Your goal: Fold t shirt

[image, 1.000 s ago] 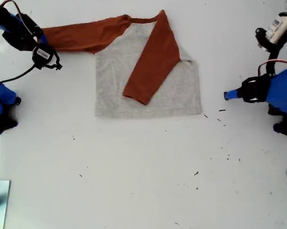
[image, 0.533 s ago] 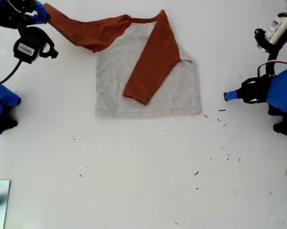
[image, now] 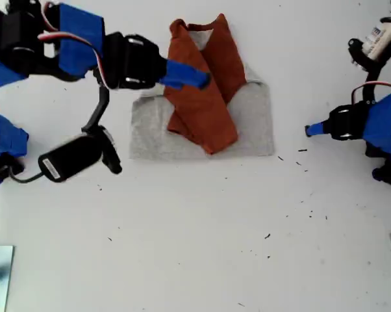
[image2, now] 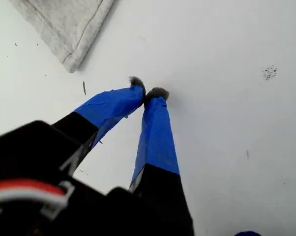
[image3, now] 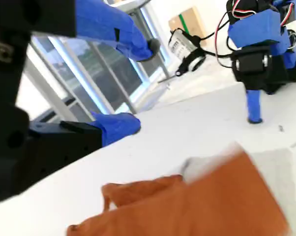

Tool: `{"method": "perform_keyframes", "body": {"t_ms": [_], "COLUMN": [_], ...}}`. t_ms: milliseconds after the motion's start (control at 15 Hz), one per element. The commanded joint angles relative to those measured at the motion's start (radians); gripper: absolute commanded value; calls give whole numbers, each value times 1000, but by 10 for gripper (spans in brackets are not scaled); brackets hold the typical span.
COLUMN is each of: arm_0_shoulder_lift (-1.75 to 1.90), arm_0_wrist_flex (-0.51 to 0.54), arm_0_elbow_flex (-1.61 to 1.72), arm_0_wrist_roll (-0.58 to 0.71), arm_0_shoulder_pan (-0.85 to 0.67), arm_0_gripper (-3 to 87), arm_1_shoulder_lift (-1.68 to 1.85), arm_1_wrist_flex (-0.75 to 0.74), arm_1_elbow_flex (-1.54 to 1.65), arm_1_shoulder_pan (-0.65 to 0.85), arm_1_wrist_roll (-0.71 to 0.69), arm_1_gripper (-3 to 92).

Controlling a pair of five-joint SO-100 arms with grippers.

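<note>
Since a moment ago, my second gripper [image: 205, 79] has swung in from the exterior view's far left, jaws spread apart, and now hangs over the small heather-grey t shirt [image: 254, 127], whose two rust-orange sleeves [image: 202, 104] lie crossed on its body at far centre of the white table [image: 195, 247]. At that view's right, my first gripper [image: 308, 130] rests pressed together beside the shirt's corner.

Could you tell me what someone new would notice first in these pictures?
The small grey t shirt with rust-orange sleeves lies at the exterior view's top centre, both sleeves crossed over its body. My second hand, open, hangs above them; my first hand, shut, rests at the exterior view's right.
</note>
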Motion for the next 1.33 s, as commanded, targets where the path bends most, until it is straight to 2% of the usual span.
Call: {"method": "perform_keyframes", "body": {"t_ms": [0,133,200,267,333,533,600,667,800,867,933,1067,1133,1200,1267], "arm_0_shoulder_lift": [334,681,881,1092,1318,1824,1790,1815,1790,1669,1402,825,565,377,282], "arm_0_wrist_flex": [-44,-35,-77,-60,-48,98,38,52,54,52,38,163,282,374,385], "arm_0_elbow_flex": [229,604,873,1114,1327,1747,1818,1847,1790,1684,1483,953,686,474,362], "arm_0_wrist_roll": [41,23,18,-72,-115,-318,-367,-391,-387,-399,-393,-344,-298,-276,-259], "arm_0_shoulder_pan": [-78,-163,-190,-221,-212,-83,-25,-15,-35,-48,-40,3,25,52,86], "arm_0_gripper": [104,84,45,32,10,-3,-3,-3,-3,-4,-4,-4,-4,43,151], "arm_1_shoulder_lift": [6,6,6,6,6,6,6,6,6,0,-84,-597,-853,-1069,-1230], "arm_1_wrist_flex": [-11,-11,-11,-11,-11,-11,-11,-11,-9,-8,-17,-34,35,124,196], "arm_1_elbow_flex": [46,46,46,46,46,46,46,46,43,-8,-124,-561,-813,-1052,-1250], "arm_1_shoulder_pan": [0,3,5,8,9,8,9,9,6,-17,-28,-29,-48,-80,-114], "arm_1_wrist_roll": [12,11,9,5,3,3,3,6,51,83,104,51,25,17,15], "arm_1_gripper": [35,35,35,35,35,35,35,35,32,31,30,32,36,201,254]}}
